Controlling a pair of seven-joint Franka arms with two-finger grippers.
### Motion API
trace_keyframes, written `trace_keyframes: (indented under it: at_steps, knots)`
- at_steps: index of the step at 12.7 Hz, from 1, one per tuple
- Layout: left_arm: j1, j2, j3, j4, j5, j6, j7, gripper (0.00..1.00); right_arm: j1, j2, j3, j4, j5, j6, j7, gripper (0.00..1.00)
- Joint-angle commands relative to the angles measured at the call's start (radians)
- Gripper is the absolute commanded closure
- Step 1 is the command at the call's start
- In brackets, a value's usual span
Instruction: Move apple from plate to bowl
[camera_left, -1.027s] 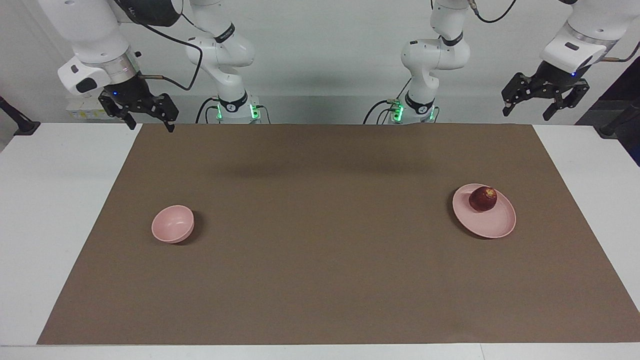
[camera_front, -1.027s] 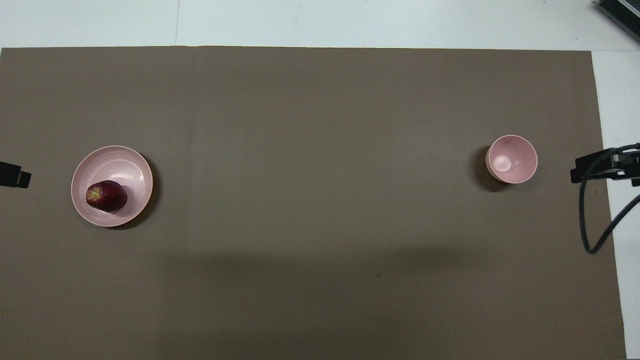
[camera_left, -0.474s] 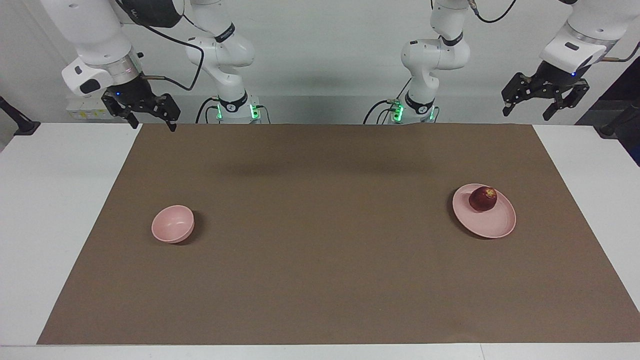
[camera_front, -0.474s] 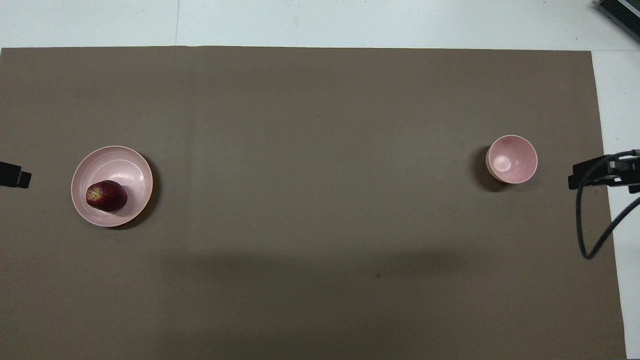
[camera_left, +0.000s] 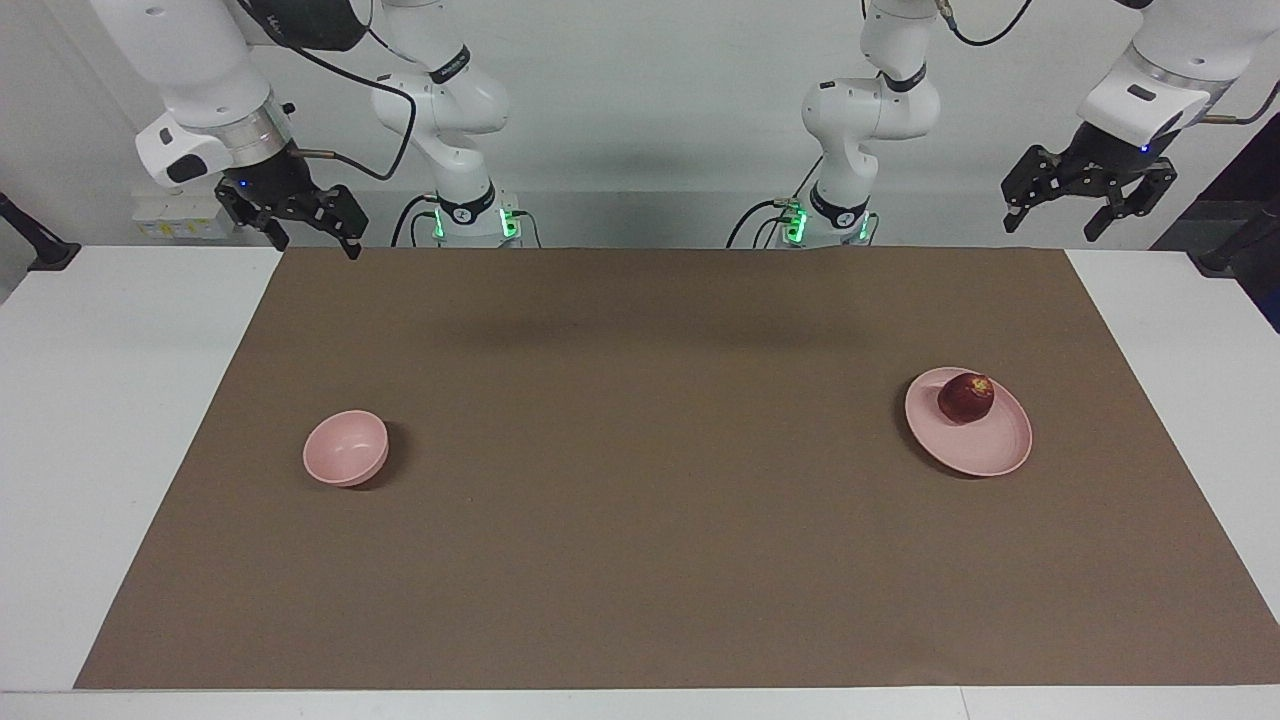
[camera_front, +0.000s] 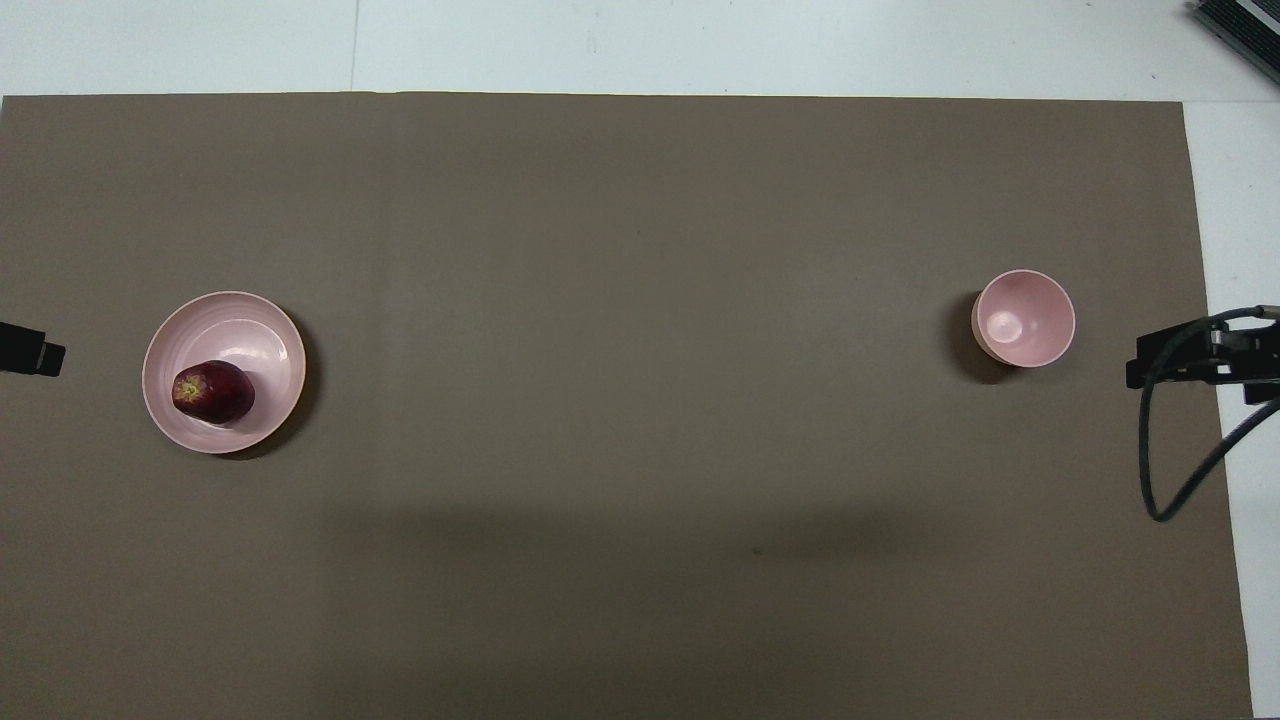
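Grippers first, since they hang nearest the robots: the left gripper (camera_left: 1087, 205) is raised over the bench's (camera_left: 120, 420) edge at the left arm's end, jaws spread wide and holding nothing; the right gripper (camera_left: 303, 222) is up over the mat's (camera_left: 640, 560) corner at the right arm's end, jaws just as wide and just as bare. Farther out, the apple (camera_left: 966, 398) sits on the plate (camera_left: 990, 450), on the part of it nearest the robots. The bowl (camera_left: 346, 447) stands well apart, toward the right arm's end, with nothing in it. I'd say only the right gripper has begun to move; the task still calls for a gripper to drop over the apple and close on it. From overhead only slivers of either gripper show at the edges, so their height is hard to judge there
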Motion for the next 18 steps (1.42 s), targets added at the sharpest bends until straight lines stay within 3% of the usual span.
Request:
trace_keyframes:
  at_steps: [1, 8, 18]
  knots:
    - [-0.015, -0.028, 0.009, -0.029, 0.008, -0.006, -0.016, 0.0, -0.004, -0.027, 0.004, -0.025, 0.036, -0.02, 0.036, 0.0]
    - [-0.013, -0.026, 0.009, -0.029, 0.008, 0.0, -0.01, 0.0, -0.003, -0.028, 0.004, -0.026, 0.054, -0.02, 0.076, 0.0]
    - [-0.019, -0.026, 0.007, -0.029, 0.006, 0.002, -0.011, 0.0, 0.085, 0.018, 0.013, -0.053, 0.259, -0.025, 0.516, 0.0]
